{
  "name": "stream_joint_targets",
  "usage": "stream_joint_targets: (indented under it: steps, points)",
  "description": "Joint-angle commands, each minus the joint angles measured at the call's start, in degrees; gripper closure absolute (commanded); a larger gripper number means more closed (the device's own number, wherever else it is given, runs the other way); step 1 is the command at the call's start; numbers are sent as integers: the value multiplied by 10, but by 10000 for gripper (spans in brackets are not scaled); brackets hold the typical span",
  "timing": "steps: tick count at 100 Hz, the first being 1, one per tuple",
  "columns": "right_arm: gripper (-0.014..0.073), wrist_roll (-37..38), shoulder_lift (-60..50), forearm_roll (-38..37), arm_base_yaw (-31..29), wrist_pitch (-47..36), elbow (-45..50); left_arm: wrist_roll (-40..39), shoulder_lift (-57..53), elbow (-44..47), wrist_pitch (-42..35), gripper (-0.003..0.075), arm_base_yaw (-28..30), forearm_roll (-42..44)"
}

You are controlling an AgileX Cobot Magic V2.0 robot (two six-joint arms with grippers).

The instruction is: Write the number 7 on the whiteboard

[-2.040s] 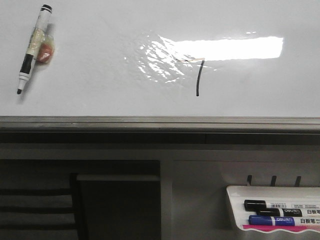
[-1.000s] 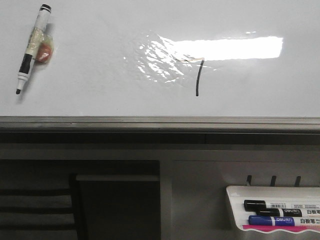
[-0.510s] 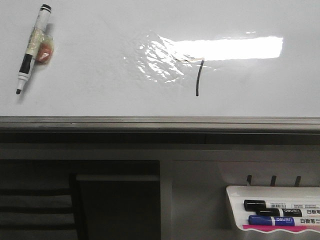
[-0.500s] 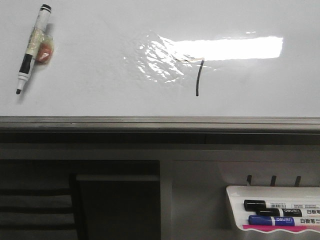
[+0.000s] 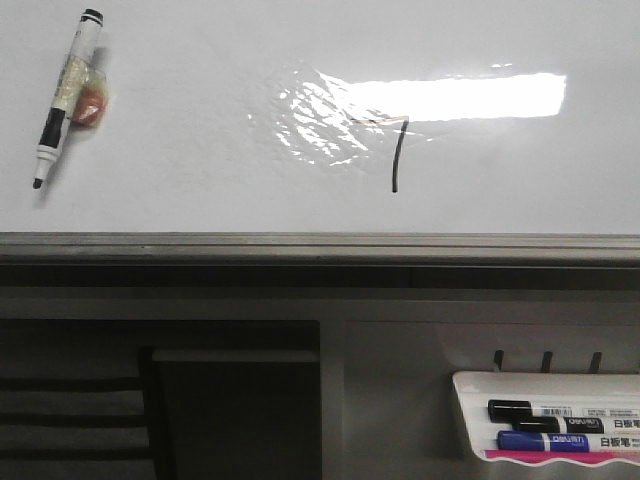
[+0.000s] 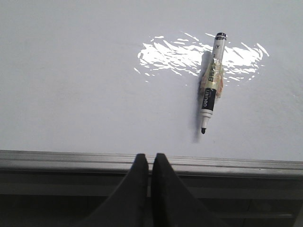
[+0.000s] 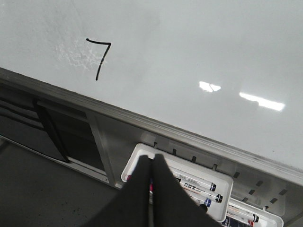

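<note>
Strong glare sits on the whiteboard [image 5: 200, 150] ahead of me: a bright white bar of reflected overhead light, its left end broken into crinkled sparkle. That glare washes out the top bar of the 7 [image 5: 397, 155]; the downstroke reads clean and dark. Below the rail it's dim, nearly black in the recesses. The marker [image 5: 64, 95] throws a soft, short shadow. From my left wrist, the glare is a scattered patch of streaks behind the marker [image 6: 211, 81]; my fingers [image 6: 137, 189] show as dark silhouettes. From my right wrist, light is even and greyish, with two small reflections, and the 7 [image 7: 98, 59] is crisp.
</note>
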Motion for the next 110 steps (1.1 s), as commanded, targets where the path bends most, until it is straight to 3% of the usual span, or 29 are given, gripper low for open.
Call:
stream_joint_targets:
  steps: [1, 39, 54, 68, 88, 107, 110]
  points:
    - [658, -1, 5, 0, -3, -42, -14, -3, -17, 19, -42, 741, 1, -6]
    - [658, -1, -6, 0, -3, -44, -11, -3, -17, 19, -42, 741, 1, -6]
    - [658, -1, -56, -16, -54, -57, 26, -3, -17, 19, -42, 741, 1, -6]
    - [658, -1, -120, -16, -104, -165, 123, -3, -17, 19, -42, 741, 1, -6]
    - [658, -1, -198, -14, -116, -357, 294, -3, -17, 19, -42, 741, 1, -6]
    - [658, -1, -224, 4, -128, -494, 402, -3, -17, 19, -42, 741, 1, -6]
    - [658, -1, -229, 10, -132, -476, 400, -3, -17, 19, -42, 741, 1, -6]
